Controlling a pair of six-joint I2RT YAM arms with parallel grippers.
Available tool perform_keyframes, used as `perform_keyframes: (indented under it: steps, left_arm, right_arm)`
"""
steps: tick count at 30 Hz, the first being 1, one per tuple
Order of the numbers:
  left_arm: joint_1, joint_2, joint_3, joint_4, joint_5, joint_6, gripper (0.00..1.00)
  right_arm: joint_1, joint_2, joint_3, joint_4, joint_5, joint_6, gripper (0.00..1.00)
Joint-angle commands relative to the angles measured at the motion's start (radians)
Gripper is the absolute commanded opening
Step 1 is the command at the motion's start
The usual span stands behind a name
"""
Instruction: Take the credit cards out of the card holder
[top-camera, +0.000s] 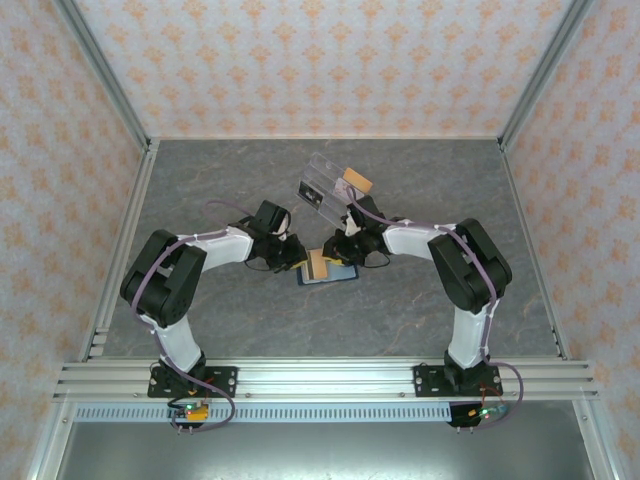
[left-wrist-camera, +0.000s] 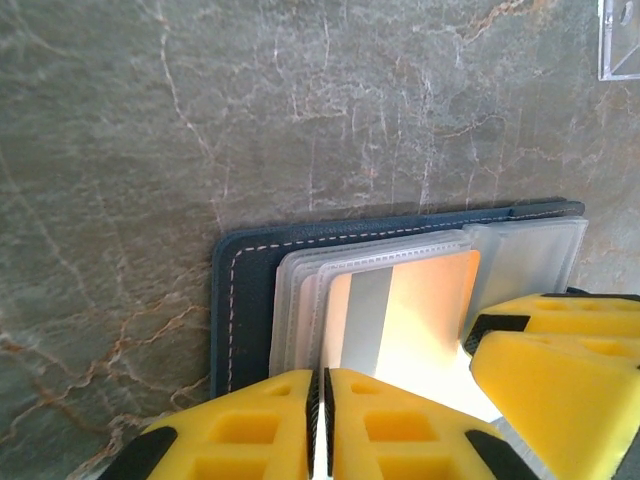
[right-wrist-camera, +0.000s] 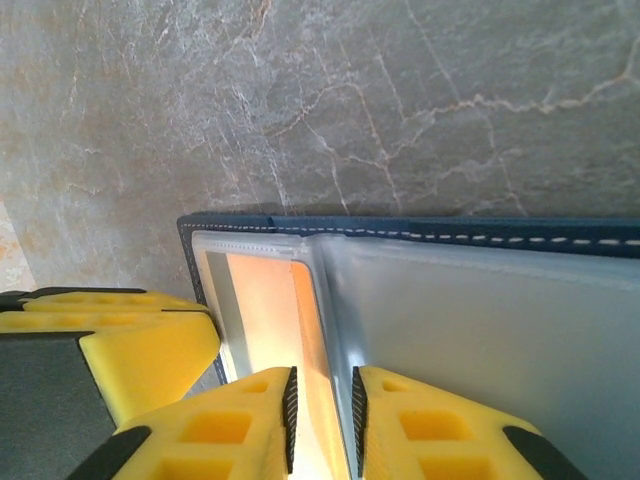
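Top view: card holder (top-camera: 340, 274) lies open on the table (top-camera: 200, 190), mid-table, betw. the two arms. Orange card (top-camera: 318, 264) shows on its left part. Left gripper (top-camera: 292, 258) is at the holder's left edge and right gripper (top-camera: 342, 252) near its middle, both down on it. Clear acrylic box (top-camera: 322, 188) sits further back w/ a tan card (top-camera: 357, 181) at its end.

Left wrist view: left jaws all but together, hairline slit only. They sit at the near edge of the clear sleeves (left-wrist-camera: 295, 300), over the orange card. Whether they nip sleeve or card: can't tell. Right gripper's yellow finger is just beside them.

Right wrist view: right jaws apart by a narrow gap. The orange card's edge and a sleeve fold stand in that gap, pads not plainly pressing.

Step in hand, prob.: draw the orange card out of its sleeve. To do it well:
- One gripper pins holder/sleeve only, the other takes the card only. Check which layer is in which jaws before pulling.
- Pull along the pocket's opening, flat and slow. The card looks thin and slick, so it may slip, or drag the whole holder if sleeve is caught too.
- Grippers are v. close, so move one at a time.
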Motion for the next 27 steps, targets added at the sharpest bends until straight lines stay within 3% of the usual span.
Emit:
perform_keyframes:
  steps: [1,10,23,27]
  left_arm:
    - [-0.002,0.026,0.018,-0.043,0.013,0.019,0.12]
    - [-0.003,0.043,0.009,-0.026,0.030,0.015,0.03]
    - [-0.021,0.066,0.020,0.020,0.100,0.025,0.04]
    - [-0.021,0.070,0.023,0.001,0.084,0.028,0.04]
  right_arm:
    - [-0.004,0.023,0.028,-0.032,-0.013,-0.020,0.23]
    - [-0.004,0.055,0.029,-0.023,-0.049,-0.030,0.16]
    - [-0.004,0.103,0.049,-0.002,-0.152,-0.066,0.18]
    - [-0.004,0.098,0.058,-0.024,-0.136,-0.083,0.11]
